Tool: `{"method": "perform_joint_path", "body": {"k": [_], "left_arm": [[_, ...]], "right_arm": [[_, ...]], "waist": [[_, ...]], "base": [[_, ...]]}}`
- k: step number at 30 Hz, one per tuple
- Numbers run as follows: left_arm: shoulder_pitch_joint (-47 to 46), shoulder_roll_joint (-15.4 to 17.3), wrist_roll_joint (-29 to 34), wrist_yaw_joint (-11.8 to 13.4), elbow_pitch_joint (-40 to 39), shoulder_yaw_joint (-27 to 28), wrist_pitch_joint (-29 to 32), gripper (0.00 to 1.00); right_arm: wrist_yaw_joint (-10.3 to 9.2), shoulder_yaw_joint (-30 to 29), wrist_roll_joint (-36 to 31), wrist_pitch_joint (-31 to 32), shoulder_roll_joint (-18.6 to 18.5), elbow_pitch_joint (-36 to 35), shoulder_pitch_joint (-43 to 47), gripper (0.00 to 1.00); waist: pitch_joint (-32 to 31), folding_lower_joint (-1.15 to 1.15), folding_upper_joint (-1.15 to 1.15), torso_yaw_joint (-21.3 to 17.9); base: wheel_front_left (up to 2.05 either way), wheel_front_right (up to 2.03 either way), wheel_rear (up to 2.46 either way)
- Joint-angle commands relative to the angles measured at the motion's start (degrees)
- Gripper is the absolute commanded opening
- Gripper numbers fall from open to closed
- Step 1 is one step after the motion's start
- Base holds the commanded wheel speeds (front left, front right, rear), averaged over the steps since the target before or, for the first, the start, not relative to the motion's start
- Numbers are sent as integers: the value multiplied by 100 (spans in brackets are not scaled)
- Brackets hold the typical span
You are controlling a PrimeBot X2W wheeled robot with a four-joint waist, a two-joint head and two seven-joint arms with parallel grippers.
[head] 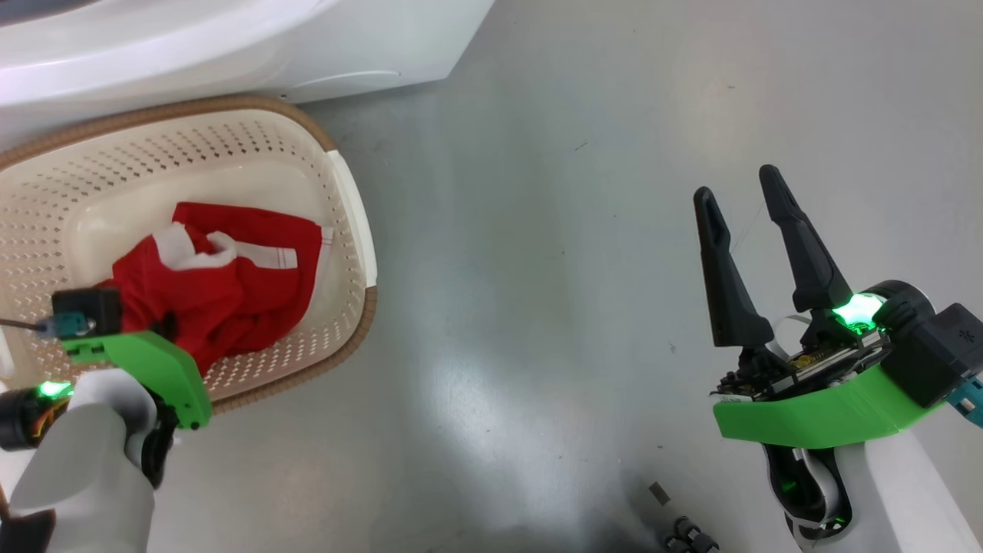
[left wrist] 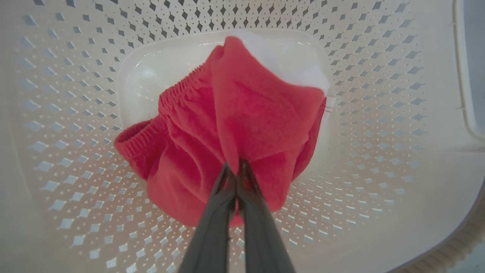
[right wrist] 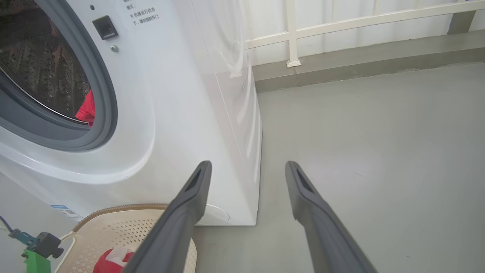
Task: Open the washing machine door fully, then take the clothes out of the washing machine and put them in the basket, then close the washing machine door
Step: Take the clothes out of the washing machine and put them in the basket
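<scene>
The cream basket (head: pixel 349 207) stands on the floor in front of the white washing machine (head: pixel 230 46). Red clothes (head: pixel 230 284) with white trim lie in it. My left gripper (left wrist: pixel 237 166) points down into the basket (left wrist: pixel 379 113), shut on a fold of the red clothes (left wrist: pixel 250 113). Over the bare floor to the right, my right gripper (head: pixel 739 186) is open and holds nothing. In the right wrist view, my right gripper (right wrist: pixel 248 165) faces the washing machine (right wrist: pixel 189 94). Another red piece of clothes (right wrist: pixel 87 110) lies inside the drum. The washing machine door is out of view.
Grey floor (head: pixel 537 269) stretches wide to the right of the basket. Behind it run a raised kerb (right wrist: pixel 360 64) and a white railing (right wrist: pixel 291 34). A few small dark parts (head: pixel 680 530) lie on the floor near the bottom edge.
</scene>
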Motion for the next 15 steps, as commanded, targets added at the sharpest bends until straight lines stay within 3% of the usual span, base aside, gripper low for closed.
{"method": "perform_joint_path", "body": {"k": [1, 2, 3, 4, 15], "left_arm": [[5, 206, -54, -16, -13, 86, -46, 15], [-7, 200, -71, -19, 7, 77, -53, 38], [-16, 196, -89, -22, 28, 70, -45, 94], [-27, 198, -104, -25, 46, 58, -29, 100], [4, 240, -335, -38, 52, -53, -182, 100]], "right_arm": [[36, 88, 39, -36, -38, -143, 33, 100], [36, 83, 39, -36, -38, -140, 32, 100], [36, 78, 38, -36, -38, -136, 32, 100], [36, 77, 38, -36, -38, -131, 31, 100], [36, 6, -15, -36, -38, -70, 68, 100]], "waist": [[1, 0, 0, 8], [-2, 0, 0, 14], [-7, 0, 0, 20], [-12, 0, 0, 26], [-165, 0, 0, 172]], "base": [[0, 0, 0], [0, 0, 0], [0, 0, 0], [0, 0, 0], [0, 0, 0]]}}
